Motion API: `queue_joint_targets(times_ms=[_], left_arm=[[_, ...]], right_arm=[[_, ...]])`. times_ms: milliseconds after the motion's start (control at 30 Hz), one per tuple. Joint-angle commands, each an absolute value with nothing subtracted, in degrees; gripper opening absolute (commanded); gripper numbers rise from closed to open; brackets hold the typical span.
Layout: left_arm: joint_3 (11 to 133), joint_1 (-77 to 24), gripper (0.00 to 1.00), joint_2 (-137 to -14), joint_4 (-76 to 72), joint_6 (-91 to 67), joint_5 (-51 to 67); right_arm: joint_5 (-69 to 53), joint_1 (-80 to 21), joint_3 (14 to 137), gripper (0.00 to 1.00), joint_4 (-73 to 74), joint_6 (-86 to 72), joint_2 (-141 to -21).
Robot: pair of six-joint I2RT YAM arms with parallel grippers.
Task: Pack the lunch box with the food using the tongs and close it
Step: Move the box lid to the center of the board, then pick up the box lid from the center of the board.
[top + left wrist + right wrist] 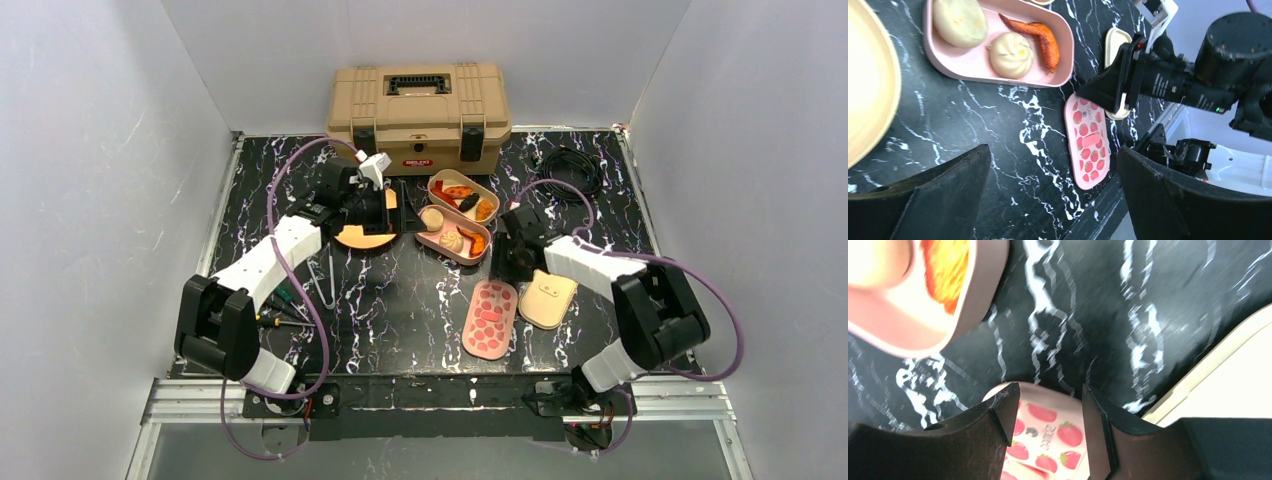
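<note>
At the left of the overhead view, thin V-shaped metal tongs (325, 283) lie flat on the black marbled table (400, 320), just below a round tan plate (362, 238). The left gripper (1050, 155) hangs at the plate's right edge. Only its own wrist view shows its jaws spread wide over bare table, gripping nothing.

At top centre stands a tan plastic toolbox (420, 105), lid down. In front of it, 2 oblong lunch box trays, one cream and one pink, sit side by side on a diagonal. The upper cream tray (433, 182) appears clearly only from overhead and holds orange-red chunks (458, 192) and a dark brown piece (468, 203). The lower pink tray (963, 62) fills the top of the left wrist view, which shows its contents best: 2 round tan buns (1010, 54) and a long orange-red piece (1040, 37) along one wall.

Right of centre, a pink strawberry-print lid (490, 318) and a plain cream lid (548, 298) lie flat next to each other, below the trays. The right gripper (1049, 390) is over the strawberry lid's upper end. Its blurred wrist view shows the jaws partly apart, with that lid's end in the gap. I cannot tell whether the fingertips touch it.

A black cable (570, 165) lies coiled at the upper right.
</note>
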State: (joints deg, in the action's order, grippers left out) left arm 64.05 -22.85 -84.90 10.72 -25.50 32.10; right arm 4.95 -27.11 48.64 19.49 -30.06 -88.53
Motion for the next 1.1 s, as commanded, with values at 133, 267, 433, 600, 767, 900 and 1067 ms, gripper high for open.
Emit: queue_joint_targets(times_ms=[133, 267, 433, 600, 767, 900, 1067], left_arm=[[56.8, -30.32, 0.95, -80.98, 2.95, -32.99, 32.69], [52.84, -35.57, 0.94, -80.17, -1.99, -38.44, 31.37], [49.97, -42.63, 0.94, -81.96, -4.02, -42.72, 29.4], [46.94, -46.47, 0.91, -86.44, -7.17, -47.52, 29.82], [47.1, -48.4, 0.84, -90.93, -7.3, -46.36, 29.14], [47.57, -48.85, 0.75, -94.8, -7.22, -45.31, 28.83], [50.41, -50.13, 0.68, -98.99, -3.27, -42.6, 28.32]], right_arm=[[9.5, -35.14, 46.32, 0.6, 25.05, -39.79, -73.82], [11.5, -35.16, 47.8, 0.67, 32.55, -40.12, -65.74], [5.46, -35.2, 42.02, 0.68, 35.11, -44.38, -58.37], [-0.4, -35.18, 33.46, 0.68, 32.33, -50.37, -51.49], [-3.09, -35.16, 25.93, 0.66, 27.92, -54.37, -46.08], [-4.32, -35.16, 20.78, 0.63, 22.55, -56.21, -46.25], [-5.49, -35.16, 18.16, 0.61, 18.47, -56.94, -48.27]])
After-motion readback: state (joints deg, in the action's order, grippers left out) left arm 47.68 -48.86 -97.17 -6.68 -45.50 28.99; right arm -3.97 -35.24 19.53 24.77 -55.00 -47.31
